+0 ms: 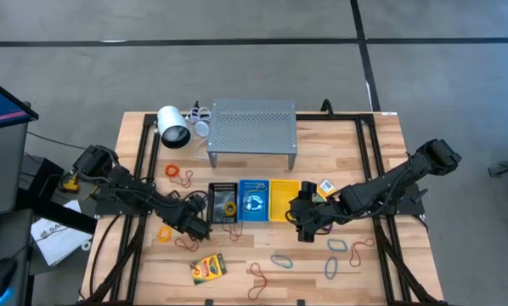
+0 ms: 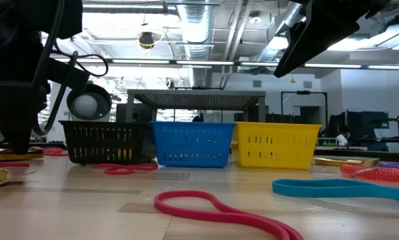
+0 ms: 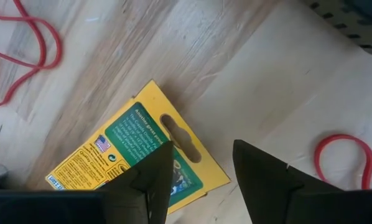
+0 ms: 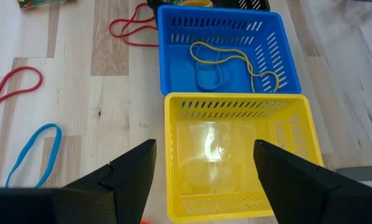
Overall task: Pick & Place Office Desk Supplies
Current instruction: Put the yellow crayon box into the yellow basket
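Two tools are hanging open and holding nothing: the left tool (image 3: 201, 171) is hovering over a crayon box (image 3: 139, 155) lying on the counter (image 1: 237, 263), while the right tool (image 4: 201, 165) is waiting above the yellow basket (image 4: 236, 106) beside the blue basket (image 4: 220, 22).

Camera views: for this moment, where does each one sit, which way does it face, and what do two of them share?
High: overhead, straight down on the table; both arms show.
Low: table height, level across at the black, blue and yellow baskets; arms hang from above.
Left wrist: on the left arm, down past the left tool at a crayon box.
Right wrist: on the right arm, past the open right tool at the yellow basket.
Shared: low and right wrist both show the blue and yellow baskets.
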